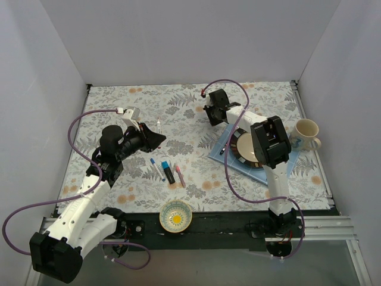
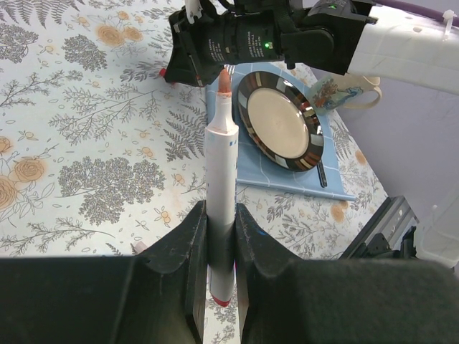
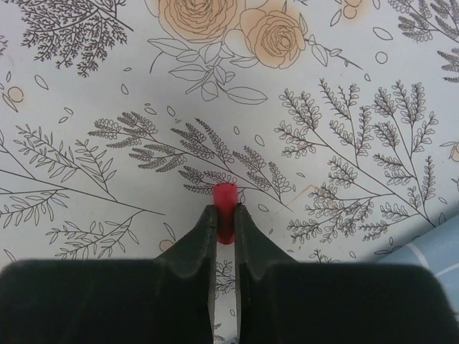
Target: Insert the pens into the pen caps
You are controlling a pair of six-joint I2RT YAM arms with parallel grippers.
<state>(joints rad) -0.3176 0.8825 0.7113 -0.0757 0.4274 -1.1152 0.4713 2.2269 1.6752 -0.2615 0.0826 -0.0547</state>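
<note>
My left gripper (image 2: pixel 221 236) is shut on a white pen (image 2: pixel 221 165) with a red tip, which stands upright between the jaws. In the top view this gripper (image 1: pixel 158 138) hovers left of centre. My right gripper (image 3: pixel 225 218) is closing at a small red pen cap (image 3: pixel 225 195) on the floral cloth. In the left wrist view the right gripper (image 2: pixel 188 54) is just beyond the pen's tip. A white-and-blue pen (image 1: pixel 156 168), a black marker with a light-blue end (image 1: pixel 168 172) and a pink pen (image 1: pixel 180 174) lie on the table.
A dark-rimmed plate (image 1: pixel 245 148) sits on a blue mat (image 1: pixel 257 173) at the right, with a cream mug (image 1: pixel 306 134) beside it. A small patterned bowl (image 1: pixel 176 215) stands at the near edge. White walls enclose the table.
</note>
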